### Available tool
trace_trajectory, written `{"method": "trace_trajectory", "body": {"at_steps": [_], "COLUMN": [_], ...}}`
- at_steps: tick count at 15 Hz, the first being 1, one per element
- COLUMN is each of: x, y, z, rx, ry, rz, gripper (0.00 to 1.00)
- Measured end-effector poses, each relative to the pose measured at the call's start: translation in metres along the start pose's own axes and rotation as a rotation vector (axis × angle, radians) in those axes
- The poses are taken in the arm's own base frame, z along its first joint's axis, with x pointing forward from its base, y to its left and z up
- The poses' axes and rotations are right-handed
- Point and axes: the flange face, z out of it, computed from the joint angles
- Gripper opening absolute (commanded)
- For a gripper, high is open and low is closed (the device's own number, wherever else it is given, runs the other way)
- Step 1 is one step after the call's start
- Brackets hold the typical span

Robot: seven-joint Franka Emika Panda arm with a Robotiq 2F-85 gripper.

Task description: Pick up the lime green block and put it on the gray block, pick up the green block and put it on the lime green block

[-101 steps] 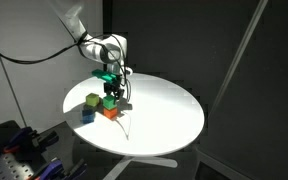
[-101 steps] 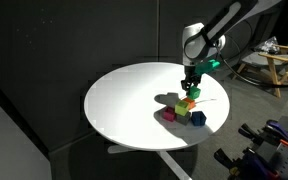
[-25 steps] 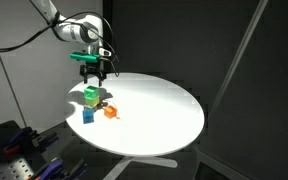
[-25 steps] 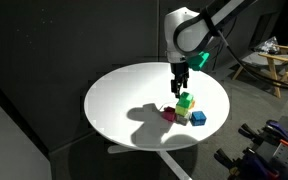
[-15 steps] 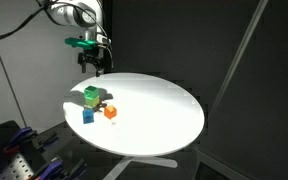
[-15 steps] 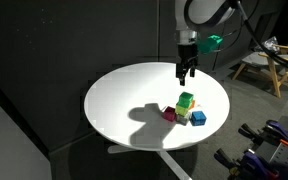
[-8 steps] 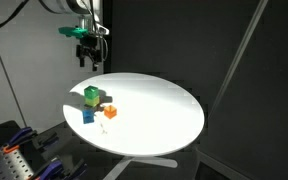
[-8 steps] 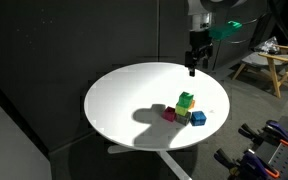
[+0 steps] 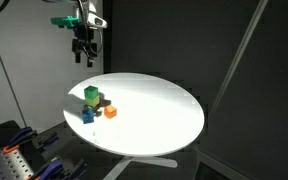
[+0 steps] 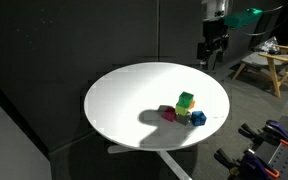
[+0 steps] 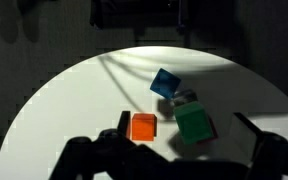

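The green block [image 9: 91,94] [image 10: 187,98] tops a small stack near the table's edge, and the wrist view shows it from above [image 11: 194,123]. Under it shows the pale lime green block [image 9: 96,102] [image 10: 184,108]. The gray block at the bottom is covered on top, but its sides show. My gripper [image 9: 84,56] [image 10: 210,58] hangs open and empty high above the table, well clear of the stack. Its dark fingertips [image 11: 120,122] frame the blocks in the wrist view.
A blue cube [image 9: 88,116] [image 10: 198,117] [image 11: 165,82] and an orange cube [image 9: 110,112] [image 11: 142,127] lie close beside the stack. All stand on a round white table [image 9: 164,110] [image 10: 124,100]. Dark curtains surround it, with equipment on the floor nearby.
The open gripper has risen steadily and drawn back from the stack. The green block, held in the gripper before, now sits on the lime green block.
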Motion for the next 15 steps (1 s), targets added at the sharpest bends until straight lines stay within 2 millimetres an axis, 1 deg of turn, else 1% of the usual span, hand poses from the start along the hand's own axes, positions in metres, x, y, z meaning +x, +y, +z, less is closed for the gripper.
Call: {"method": "trace_trajectory", "body": {"at_steps": [7, 15], "x": [-0.03, -0.07], "y": [0.016, 0.032], "z": [-0.019, -0.041], "rx": [0.015, 0.108], "ry": [0.047, 0.117], "rz": [0.022, 0.002], "gripper": [1.0, 1.0]}}
